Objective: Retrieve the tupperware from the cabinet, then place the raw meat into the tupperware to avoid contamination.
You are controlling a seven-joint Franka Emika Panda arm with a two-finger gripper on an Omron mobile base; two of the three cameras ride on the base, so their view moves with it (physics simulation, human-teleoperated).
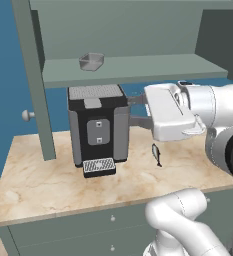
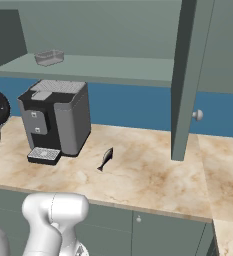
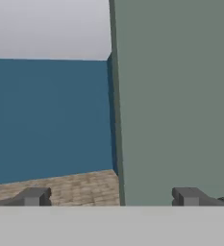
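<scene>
Hand view finds the jaws (image 3: 111,196) spread wide and empty, facing blue wall and a grey-green door edge, out in front of the marble counter (image 1: 48,185). Overhead, the cabinet (image 1: 123,30) stands open, the tupperware (image 1: 91,61) resting on its shelf at about the hand's height. The raw meat (image 1: 157,154), a small fish, lies right of the machine. Fetching the container likely means turning toward the shelf and reaching in, then squaring the jaws across one thin wall.

Coffee machine (image 1: 98,125): black and grey, upright at far left of marble counter (image 1: 48,185); grated drip tray (image 1: 99,166) at its near base. Blue wall (image 2: 138,107) behind.
</scene>
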